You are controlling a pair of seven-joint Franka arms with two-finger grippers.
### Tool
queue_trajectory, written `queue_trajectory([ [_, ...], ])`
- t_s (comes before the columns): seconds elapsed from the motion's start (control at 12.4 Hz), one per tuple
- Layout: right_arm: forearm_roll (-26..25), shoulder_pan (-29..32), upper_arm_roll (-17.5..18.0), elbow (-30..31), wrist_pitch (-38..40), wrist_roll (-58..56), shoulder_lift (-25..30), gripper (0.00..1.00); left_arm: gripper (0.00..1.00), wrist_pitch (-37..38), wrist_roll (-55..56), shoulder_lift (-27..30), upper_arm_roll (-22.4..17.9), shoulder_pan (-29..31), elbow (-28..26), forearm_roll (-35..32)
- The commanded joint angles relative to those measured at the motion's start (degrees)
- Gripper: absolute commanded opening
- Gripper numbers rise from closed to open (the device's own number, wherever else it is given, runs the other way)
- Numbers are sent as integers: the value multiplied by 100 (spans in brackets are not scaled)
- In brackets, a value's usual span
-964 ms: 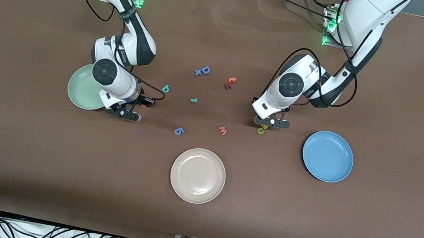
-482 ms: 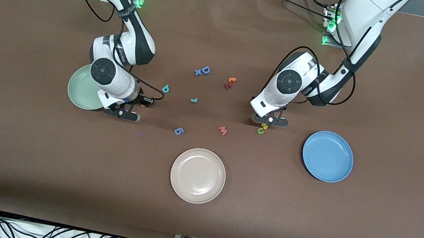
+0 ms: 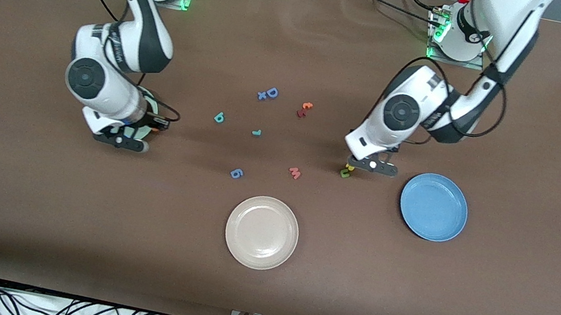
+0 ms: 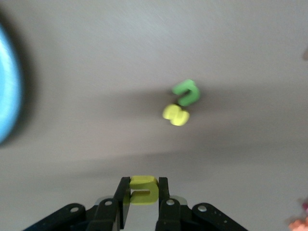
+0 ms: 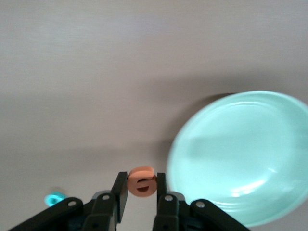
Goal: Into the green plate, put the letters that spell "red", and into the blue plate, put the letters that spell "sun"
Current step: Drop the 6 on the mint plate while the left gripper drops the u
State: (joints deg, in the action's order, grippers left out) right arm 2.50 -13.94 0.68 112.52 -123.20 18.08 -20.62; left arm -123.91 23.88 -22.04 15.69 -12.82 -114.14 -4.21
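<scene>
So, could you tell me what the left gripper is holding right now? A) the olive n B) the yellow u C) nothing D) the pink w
B: in the left wrist view the left gripper is shut on the yellow u, while the olive n and the yellow s lie together on the table.

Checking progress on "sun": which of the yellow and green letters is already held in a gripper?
The yellow "u", pinched in the left gripper; the yellow "s" and green "n" lie touching on the table.
</scene>
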Motion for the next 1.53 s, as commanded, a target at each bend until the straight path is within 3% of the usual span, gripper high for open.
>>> queue_trajectory([
  [0.0,23,-21,-487,86,462,-628,111,17,0,690,-1152,200,22,471,277,-150],
  [0.24,23,-12,-989,103,596,-1341,-29,17,0,711,-1851,113,-109,718,462,-254],
  [0.4,23,23,-1130,103,570,-1640,-187,17,0,588,-2158,-265,-110,1121,725,-974],
  [0.64,23,58,-1219,112,377,-1790,-494,17,0,361,-2870,-449,-110,1456,726,-1055],
  [1.04,23,173,-1228,121,174,-1923,-776,19,0,-37,-2871,-872,-110,1624,603,-1073],
  [1.12,23,173,-1228,130,183,-1923,-785,23,0,-80,-2863,-933,-110,1659,594,-1073],
  [1.2,23,173,-1228,130,200,-1923,-785,35,0,-115,-2863,-960,-110,1677,568,-1064],
  [1.29,23,173,-1228,130,226,-1923,-777,63,0,-124,-2863,-960,-119,1677,551,-1064],
  [1.37,23,173,-1228,130,227,-1923,-759,99,0,-133,-2863,-1004,-110,1782,550,-1055],
  [1.45,23,164,-1219,112,270,-1923,-698,99,0,-246,-2871,-1065,-75,1922,533,-1055],
])
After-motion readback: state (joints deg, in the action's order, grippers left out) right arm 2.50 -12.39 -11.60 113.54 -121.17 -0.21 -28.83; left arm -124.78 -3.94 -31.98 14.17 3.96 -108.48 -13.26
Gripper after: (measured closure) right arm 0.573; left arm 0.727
